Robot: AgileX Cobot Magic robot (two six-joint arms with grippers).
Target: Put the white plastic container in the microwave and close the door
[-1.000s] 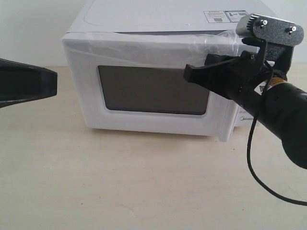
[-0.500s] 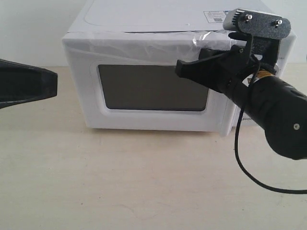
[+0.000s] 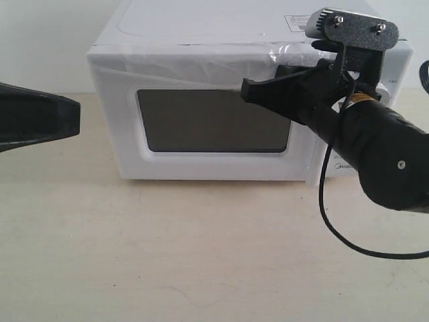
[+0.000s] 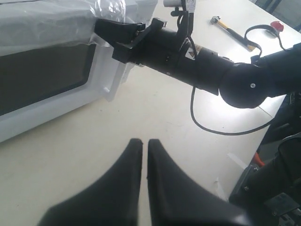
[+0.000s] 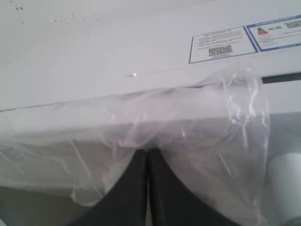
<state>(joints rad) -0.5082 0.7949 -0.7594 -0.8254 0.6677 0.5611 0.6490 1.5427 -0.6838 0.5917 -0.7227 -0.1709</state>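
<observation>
The white microwave stands at the back of the table. Its door, with a dark window and loose clear film along the top, lies flat or nearly flat against the body. My right gripper is shut, and its tips press on the film-covered upper part of the door near the handle side. It also shows in the left wrist view. My left gripper is shut and empty, hovering over the table left of the microwave. The white plastic container is out of view.
A hammer and a red object lie far off on the table. A black cable hangs from the right arm over the tabletop. Stickers sit on the microwave's top.
My right gripper has moved left and up along the door front, and the door's handle-side edge has swung in toward the body. The left gripper has not moved.
</observation>
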